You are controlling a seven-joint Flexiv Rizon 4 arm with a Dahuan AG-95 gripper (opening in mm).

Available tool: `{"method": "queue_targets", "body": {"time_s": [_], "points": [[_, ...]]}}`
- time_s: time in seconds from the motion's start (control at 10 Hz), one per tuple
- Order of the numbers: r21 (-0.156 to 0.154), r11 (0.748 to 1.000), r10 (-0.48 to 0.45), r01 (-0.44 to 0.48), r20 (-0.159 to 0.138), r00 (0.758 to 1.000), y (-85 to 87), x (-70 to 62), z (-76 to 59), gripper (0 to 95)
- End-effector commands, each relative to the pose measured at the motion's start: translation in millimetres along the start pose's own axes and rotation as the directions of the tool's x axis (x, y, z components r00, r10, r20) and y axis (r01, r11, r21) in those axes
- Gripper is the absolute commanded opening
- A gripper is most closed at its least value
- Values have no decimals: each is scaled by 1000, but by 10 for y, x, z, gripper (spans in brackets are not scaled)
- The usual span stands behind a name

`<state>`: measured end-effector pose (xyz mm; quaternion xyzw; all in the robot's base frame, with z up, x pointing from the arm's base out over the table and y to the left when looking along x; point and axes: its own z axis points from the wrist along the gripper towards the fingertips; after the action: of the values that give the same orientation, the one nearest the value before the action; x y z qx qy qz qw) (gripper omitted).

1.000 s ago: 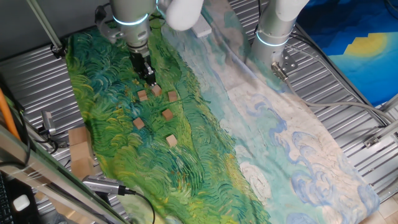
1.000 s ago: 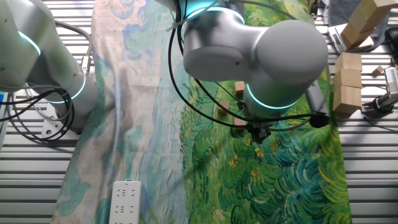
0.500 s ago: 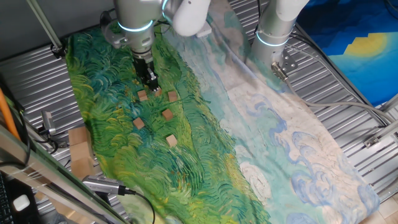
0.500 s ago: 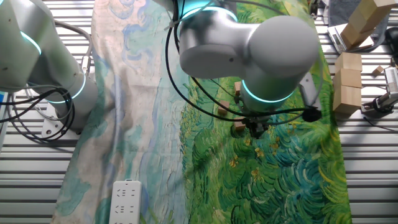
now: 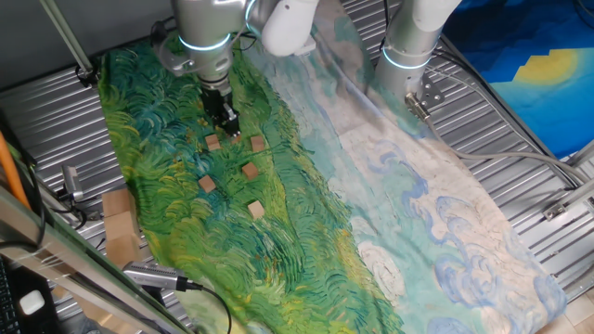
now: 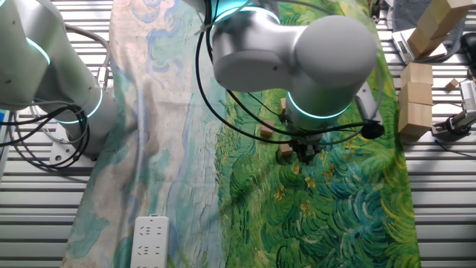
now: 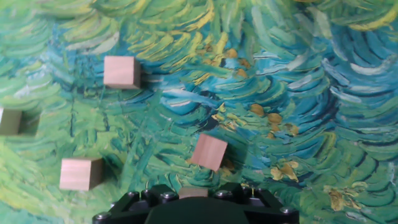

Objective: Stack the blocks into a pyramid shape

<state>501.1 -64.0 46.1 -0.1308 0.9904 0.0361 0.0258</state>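
Several small light-brown wooden blocks lie apart on the green painted cloth [image 5: 167,111]. In the hand view, blocks sit at upper left [image 7: 121,71], left edge [image 7: 10,121], lower left [image 7: 81,173] and centre [image 7: 209,152]. My gripper [image 5: 229,127] is low over the cloth at the far end of the group, beside a block [image 5: 213,142] and another block [image 5: 256,144]. It is half open above one block [image 7: 194,191], whose top shows between the dark fingers. In the other fixed view the arm's bulk hides most of the gripper [image 6: 305,152].
A second robot arm [image 5: 408,42] stands at the far right of the cloth. A tan cardboard-like piece [image 5: 119,227] lies off the cloth's left edge. Larger wooden boxes [image 6: 416,97] stand beside the cloth, and a white power strip [image 6: 151,242] lies on it.
The arm has shifted slightly and the gripper has edged along with it. The loose blocks have not moved.
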Motion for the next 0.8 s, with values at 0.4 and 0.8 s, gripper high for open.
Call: {"method": "queue_targets", "body": {"time_s": [0.4,0.8], "points": [[-5,997,-78,78,-61,995,24,56,6,570],[12,994,-102,104,-121,987,24,56,6,570]]}}
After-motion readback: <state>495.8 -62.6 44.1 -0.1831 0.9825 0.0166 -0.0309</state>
